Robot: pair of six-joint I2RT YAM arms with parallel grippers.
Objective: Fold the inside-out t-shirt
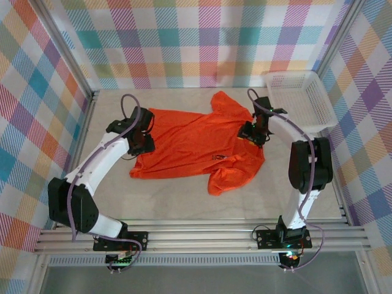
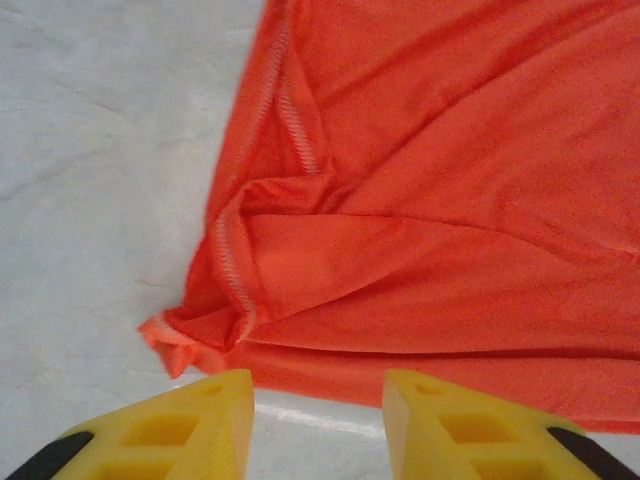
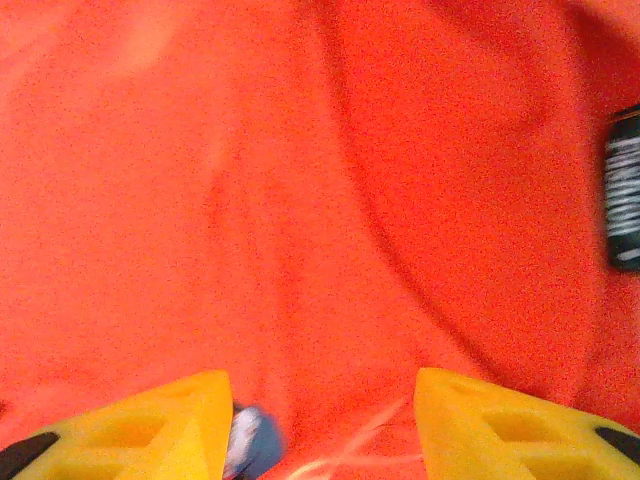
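The inside-out t-shirt (image 1: pixel 196 144) lies spread on the table, bright orange, with one sleeve toward the back and one toward the front. My left gripper (image 1: pixel 146 136) is at the shirt's left edge. In the left wrist view it (image 2: pixel 318 385) stands open, bare table between its yellow fingers (image 2: pixel 215 420), and the shirt's rumpled hem corner (image 2: pixel 250 290) lies just beyond the tips. My right gripper (image 1: pixel 253 133) hovers over the shirt's right part. Its jaws (image 3: pixel 322 385) are apart above the orange fabric (image 3: pixel 300 200), with a small blue and white patch (image 3: pixel 250 440) beside the left finger.
A white mesh basket (image 1: pixel 300 98) stands at the back right corner, close behind the right arm. A black label (image 3: pixel 625 200) shows on the fabric at the right wrist view's right edge. Checkered walls close in the table on three sides.
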